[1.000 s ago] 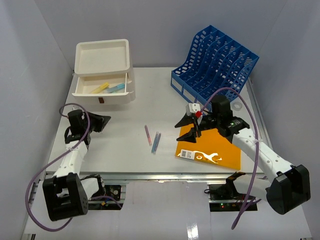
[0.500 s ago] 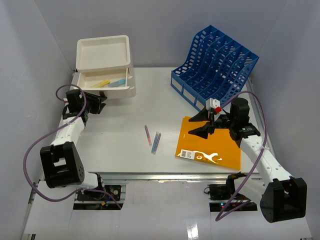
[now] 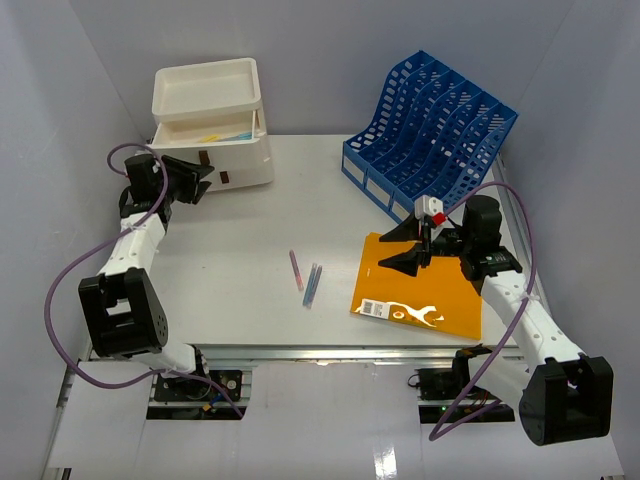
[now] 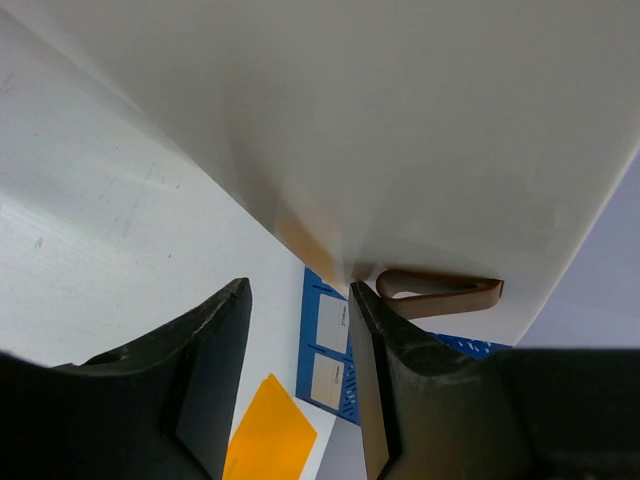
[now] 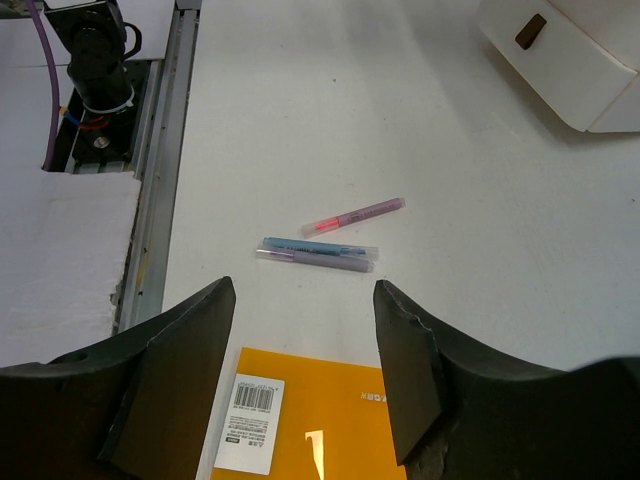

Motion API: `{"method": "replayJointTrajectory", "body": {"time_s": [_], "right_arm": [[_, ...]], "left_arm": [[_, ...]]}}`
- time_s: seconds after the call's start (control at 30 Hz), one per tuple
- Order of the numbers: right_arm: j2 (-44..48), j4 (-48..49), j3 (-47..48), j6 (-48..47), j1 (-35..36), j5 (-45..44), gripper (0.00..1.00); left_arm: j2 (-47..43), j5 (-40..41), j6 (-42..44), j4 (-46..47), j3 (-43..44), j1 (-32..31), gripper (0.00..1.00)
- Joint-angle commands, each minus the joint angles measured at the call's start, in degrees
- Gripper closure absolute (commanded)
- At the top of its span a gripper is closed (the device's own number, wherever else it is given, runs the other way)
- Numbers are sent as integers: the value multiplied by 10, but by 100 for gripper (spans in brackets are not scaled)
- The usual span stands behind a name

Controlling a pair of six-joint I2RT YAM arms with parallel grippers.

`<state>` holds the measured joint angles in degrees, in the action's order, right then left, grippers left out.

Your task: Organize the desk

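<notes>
Left gripper [image 3: 196, 178], jaws slightly apart and empty, sits at the drawer box [image 3: 215, 130] front, far left on the desk [image 3: 250, 230], likely shutting a drawer. Right gripper [image 3: 405, 250] hovers wide over the orange notebook [image 3: 425, 295]; it must grasp an edge next.

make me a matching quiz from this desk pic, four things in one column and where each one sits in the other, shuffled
Things:
1. orange book
2. blue file rack
3. three pens
4. white drawer box

Places:
A. far left corner of the desk
B. middle of the desk
C. near right part of the desk
D. far right corner of the desk

Pairs: 1-C, 2-D, 3-B, 4-A
</notes>
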<state>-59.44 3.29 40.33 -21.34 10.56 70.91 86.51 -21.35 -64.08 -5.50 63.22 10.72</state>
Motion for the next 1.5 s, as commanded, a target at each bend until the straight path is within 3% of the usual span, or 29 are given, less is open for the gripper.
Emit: {"method": "replayJointTrajectory", "body": {"time_s": [0.0,0.17,0.53,1.03,1.23,1.47], "right_arm": [[7,23,-5,6,-6,6,36],[6,23,-5,8,-8,6,36],[5,23,-6,10,-8,5,37],[6,23,-7,8,-11,4,36],[5,23,-7,7,-11,-1,36],[5,23,-7,8,-12,0,36]], "left_arm": [[10,35,-24,51,15,4,50],[-17,35,-24,59,-27,4,57],[-67,35,-27,85,-99,4,57],[-30,2,-46,90,-21,4,52],[-20,-39,-61,130,-33,4,52],[-51,-68,-50,158,-90,4,42]]}}
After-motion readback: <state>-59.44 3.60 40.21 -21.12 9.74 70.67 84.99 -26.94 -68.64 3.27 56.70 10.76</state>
